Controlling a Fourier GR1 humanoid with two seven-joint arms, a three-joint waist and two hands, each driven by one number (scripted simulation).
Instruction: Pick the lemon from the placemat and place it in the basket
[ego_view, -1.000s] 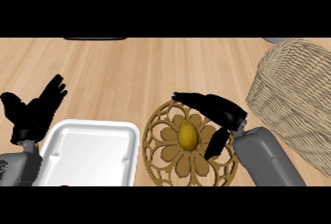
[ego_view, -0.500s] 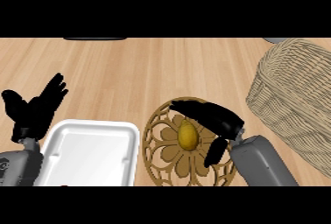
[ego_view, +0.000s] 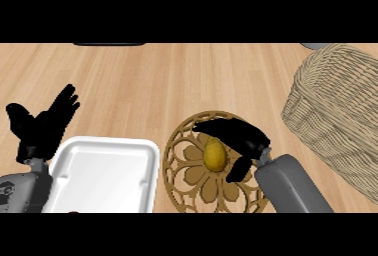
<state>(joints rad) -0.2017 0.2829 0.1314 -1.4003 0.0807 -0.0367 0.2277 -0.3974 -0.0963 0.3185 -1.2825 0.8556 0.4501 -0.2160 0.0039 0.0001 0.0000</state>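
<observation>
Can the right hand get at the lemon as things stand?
Probably yes. The right hand arches over the lemon on the placemat, fingers on one side and thumb on the other, with nothing between them.

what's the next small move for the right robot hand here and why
Probably lower and close around the lemon. The right robot hand is arched over it, fingers above its top end and thumb to its right, but nothing is curled round it yet. The lemon lies on the round placemat, so the basket on the right has to wait. The left robot hand rests open.
</observation>
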